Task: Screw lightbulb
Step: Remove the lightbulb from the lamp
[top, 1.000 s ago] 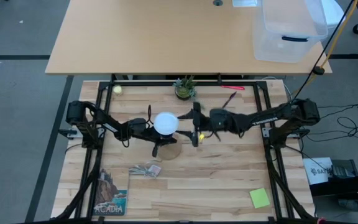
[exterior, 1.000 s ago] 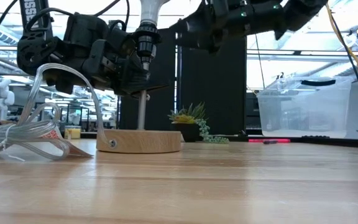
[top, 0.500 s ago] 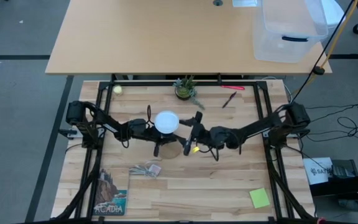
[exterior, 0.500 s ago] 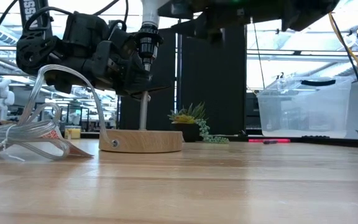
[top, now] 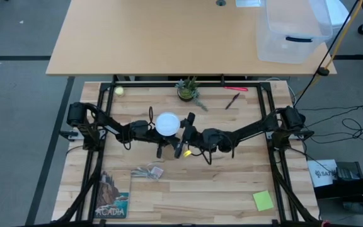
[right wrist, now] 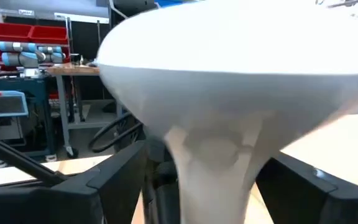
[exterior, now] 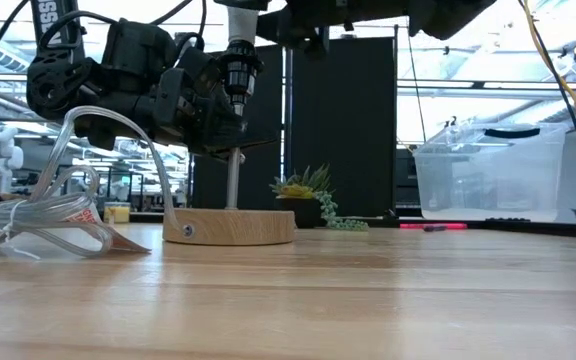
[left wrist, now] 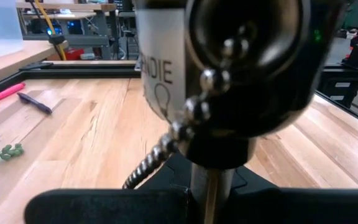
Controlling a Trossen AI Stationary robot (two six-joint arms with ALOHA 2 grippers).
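The lightbulb (top: pixel 167 124) stands upright in the black socket (exterior: pixel 238 72) of a lamp stand, with a metal post (exterior: pixel 233 180) on a round wooden base (exterior: pixel 230 227) that rests on the table. My left gripper (top: pixel 157 134) reaches in from the table's left and is shut on the post under the socket. My right gripper (top: pixel 183 133) is open at the bulb's right side. In the right wrist view its fingers (right wrist: pixel 107 180) stand on either side of the bulb's tapering neck (right wrist: pixel 210 155), with a gap on each side. My left gripper pinches the stand's metal post (left wrist: pixel 209 186) between its two fingers, just below the black socket with its bead chain (left wrist: pixel 185 118). The fingers come in about level from the table's left and lie across the post. The stand is upright, its wooden base on the table.
A coiled clear cord with a tag lies near the stand's left front. A small potted plant (top: pixel 186 89), a pen (top: pixel 232 99) and a pink marker (top: pixel 235 89) lie toward the far edge. A book (top: pixel 113 197) and a green note (top: pixel 263 200) lie near the front edge.
My right gripper has swung from the bulb's right toward the table's near edge and left, closing in on the bulb, and has turned at the wrist. Its fingers stay wide apart. The left gripper and the stand have kept their place.
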